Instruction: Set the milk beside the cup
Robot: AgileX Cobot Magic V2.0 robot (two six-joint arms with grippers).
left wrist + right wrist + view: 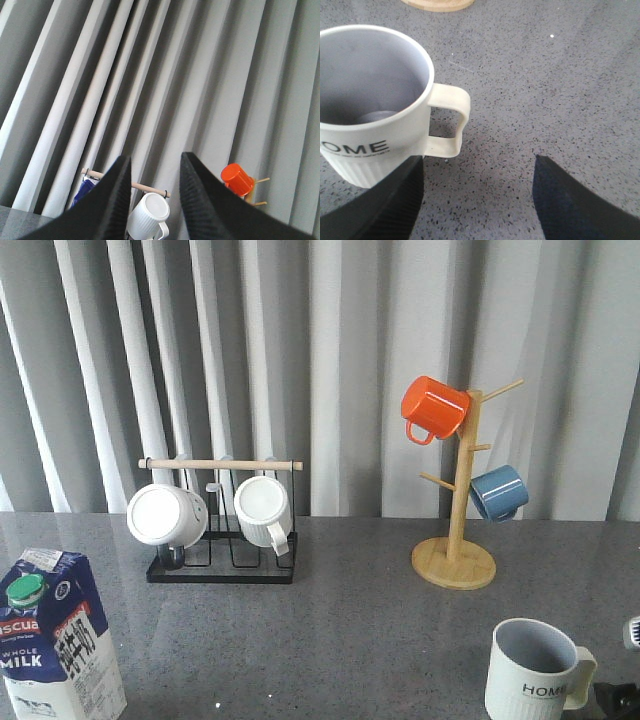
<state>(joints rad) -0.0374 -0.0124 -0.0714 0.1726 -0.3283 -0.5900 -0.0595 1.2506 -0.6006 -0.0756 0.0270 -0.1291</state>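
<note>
Bench: dark grey stone-look surface with fine pale speckling, matte. Behind it hangs a pleated grey and white curtain.

Milk: tall gable-top carton of blue and white printed card, green round cap on the slanted roof panel, "WHOLE MILK" and Chinese lettering on its faces. It stands upright at the near left corner of the bench, partly cut by the frame edge, well apart from the cup.

Cup: off-white ceramic mug, vertically ribbed lower wall, smooth band carrying dark "HOME" lettering, grey-blue glazed interior, squared loop handle pointing right. It stands upright at the near right of the bench.

Black wire rack with a round wooden rail, far left of centre: two white ribbed mugs lie on their sides in it, bases facing the camera.

Bamboo mug tree on a round disc base, far right: an orange mug hangs high on the left, a blue mug lower on the right.

Left gripper: black textured fingers spread apart, nothing between them, raised and facing the curtain.

Right gripper: black fingers set wide, released, low over the bench just beside the cup's handle; one finger lies close against the cup's ribbed base, contact not determinable.
</note>
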